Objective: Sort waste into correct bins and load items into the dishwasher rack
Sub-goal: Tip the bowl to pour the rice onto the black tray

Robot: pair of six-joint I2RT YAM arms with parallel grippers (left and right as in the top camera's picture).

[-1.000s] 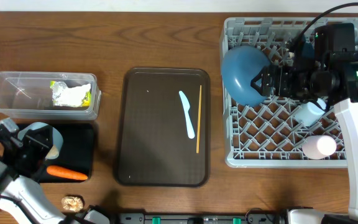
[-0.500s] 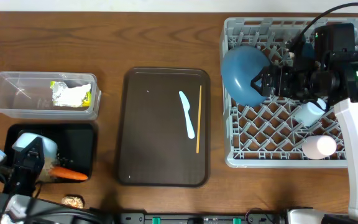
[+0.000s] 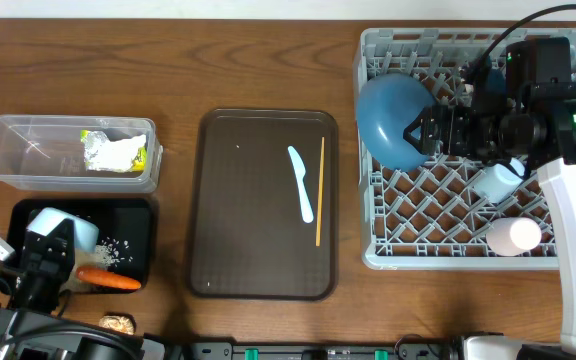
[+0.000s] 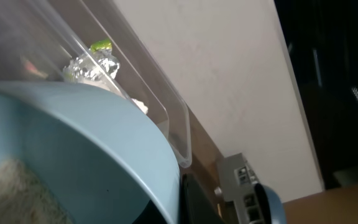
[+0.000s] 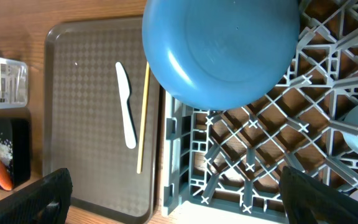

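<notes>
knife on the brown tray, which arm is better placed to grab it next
Right, probably. The right gripper is open at the rack, next to the brown tray holding the knife. The left gripper holds the bowl over the black tray.

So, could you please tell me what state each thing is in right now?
Small bowl: tipped over black tray, held by left gripper.
Rice: loose in black tray.
Carrot: in black tray.
Clear tub: open, wrapper inside.
Blue plate: on edge in rack.
Right gripper: open.
</notes>
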